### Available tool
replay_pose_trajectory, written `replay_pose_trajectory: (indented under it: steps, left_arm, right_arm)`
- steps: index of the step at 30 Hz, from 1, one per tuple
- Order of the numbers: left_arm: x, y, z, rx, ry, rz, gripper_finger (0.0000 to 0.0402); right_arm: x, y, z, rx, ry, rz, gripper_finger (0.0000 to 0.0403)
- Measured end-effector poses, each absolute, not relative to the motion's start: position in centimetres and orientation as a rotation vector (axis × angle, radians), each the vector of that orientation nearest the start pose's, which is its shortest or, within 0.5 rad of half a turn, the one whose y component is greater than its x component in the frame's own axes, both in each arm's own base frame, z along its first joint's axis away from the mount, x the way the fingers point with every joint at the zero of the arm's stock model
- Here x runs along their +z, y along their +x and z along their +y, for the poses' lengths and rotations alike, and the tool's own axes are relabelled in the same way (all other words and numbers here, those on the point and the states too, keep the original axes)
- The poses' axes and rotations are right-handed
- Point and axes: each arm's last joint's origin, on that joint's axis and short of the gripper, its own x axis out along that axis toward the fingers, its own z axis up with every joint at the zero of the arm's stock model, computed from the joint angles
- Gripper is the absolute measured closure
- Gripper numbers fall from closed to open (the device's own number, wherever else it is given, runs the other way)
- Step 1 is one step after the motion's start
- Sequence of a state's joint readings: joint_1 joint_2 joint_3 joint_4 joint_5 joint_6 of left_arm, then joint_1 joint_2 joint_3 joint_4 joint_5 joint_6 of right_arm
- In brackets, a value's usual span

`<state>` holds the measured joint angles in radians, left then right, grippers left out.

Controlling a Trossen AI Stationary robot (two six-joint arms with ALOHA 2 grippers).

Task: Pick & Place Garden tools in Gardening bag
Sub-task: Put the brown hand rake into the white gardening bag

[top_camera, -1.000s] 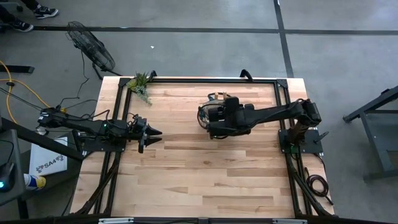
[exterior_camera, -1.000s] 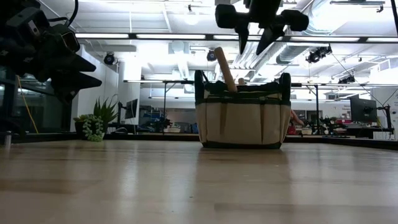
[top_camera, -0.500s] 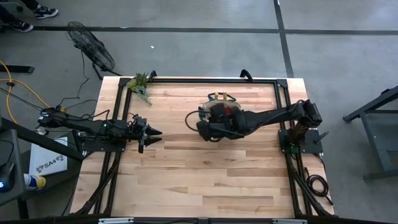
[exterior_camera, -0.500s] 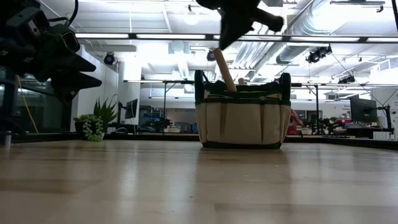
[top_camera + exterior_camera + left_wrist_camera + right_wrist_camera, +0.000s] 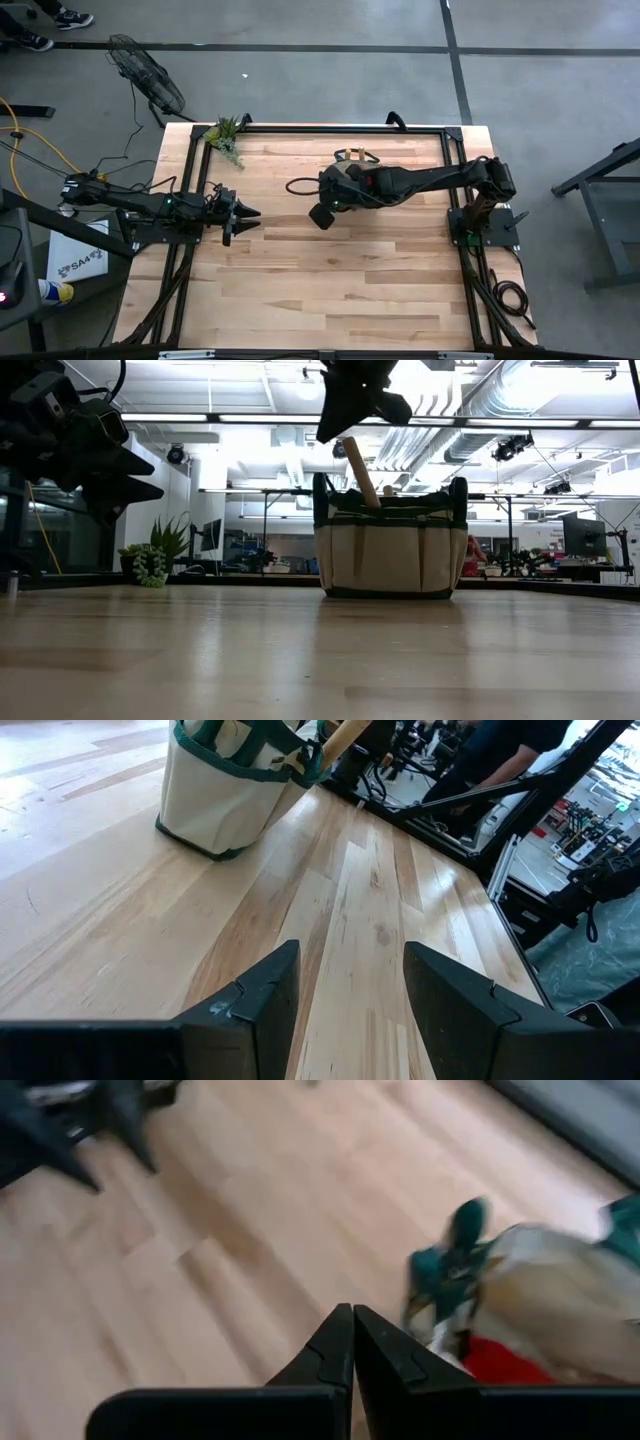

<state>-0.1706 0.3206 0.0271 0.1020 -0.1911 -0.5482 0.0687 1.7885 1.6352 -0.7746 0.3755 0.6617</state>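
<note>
Right wrist view: we see the right hand (image 5: pixel 352 1342) clenched on nothing, up in the air by the gardening bag (image 5: pixel 350 172), at its 8 o'clock.
Left hand (image 5: pixel 345 995): released, empty, waiting at the tabletop's (image 5: pixel 330 280) 9 o'clock edge.
Bag: at 1 o'clock on the tabletop; soft canvas, we judge it light and floppy; take it by a loop handle.
Contents: a wooden handle (image 5: pixel 361 470) sticks out; something red (image 5: pixel 497 1363) lies inside.
Around: plant sprig (image 5: pixel 227 135) at 11 o'clock, well apart; nothing blocks the way.
</note>
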Motion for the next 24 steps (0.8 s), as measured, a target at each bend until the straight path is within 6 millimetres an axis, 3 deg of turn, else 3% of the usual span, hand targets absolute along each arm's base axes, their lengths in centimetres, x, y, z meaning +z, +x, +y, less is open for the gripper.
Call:
replay_pose_trajectory:
  steps: [6, 14, 24]
  left_arm:
    - [15.5, 11.5, -1.4, 0.072, -0.512, 0.178, 0.0227]
    - [15.5, 11.5, -1.4, 0.072, -0.512, 0.178, 0.0227]
    - [15.5, 11.5, -1.4, 0.072, -0.512, 0.178, 0.0227]
  right_arm:
    - [31.2, 38.2, 1.7, -0.521, 0.433, 0.778, 0.0401]
    - [34.3, 35.8, 1.9, -0.464, 0.403, 0.743, 0.0401]
    - [34.2, 35.3, 3.2, -0.337, 0.240, 0.824, 0.0401]
